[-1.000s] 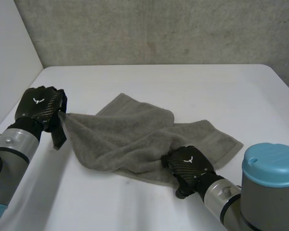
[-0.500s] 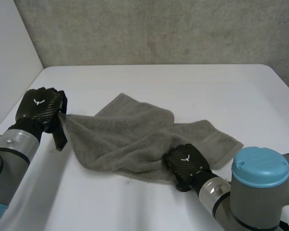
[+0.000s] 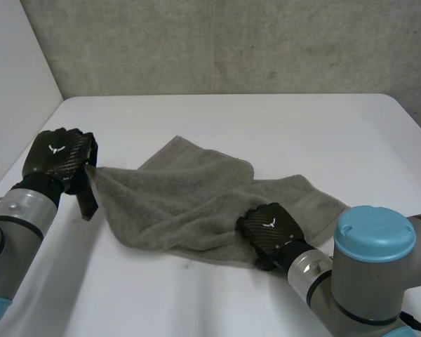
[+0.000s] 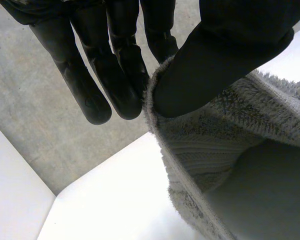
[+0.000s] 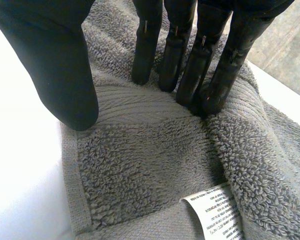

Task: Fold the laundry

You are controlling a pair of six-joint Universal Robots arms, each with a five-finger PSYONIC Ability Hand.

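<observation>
Left hand (image 3: 58, 158): thumb closed against the fingers (image 4: 121, 75), pinching one corner of the towel (image 3: 182, 200) and holding it well above the table (image 3: 281, 133) at the towel's left end.
Right hand (image 3: 269, 229): fingers (image 5: 190, 65) straight, their tips pressed down into the cloth where a ridge bunches against them. The thumb sits apart near the hem, and nothing looks pinched.
Right hand's place on the cloth: on the near edge toward the right end, close to a white label (image 5: 216, 210) at the hem.
Towel: grey terry, rumpled and askew across the middle of the table. A flap is doubled over on the far side, the left corner is raised, and the rest lies on the table.
Arms: the left arm (image 3: 14, 217) comes in low at the table's left side, and the right arm (image 3: 365, 274) crosses the near right corner.
Step in hand: probably securing two points on the towel so it can be spread. The left grasp is made, the right not yet.
Progress: early, with no neat fold formed.
Next move calls for: the right hand to close thumb and fingers on the hem, then both hands to lift and draw apart to tension the cloth before one half is laid over the other.
Risk: the right hand may catch two layers, or the left pinch may slip.
</observation>
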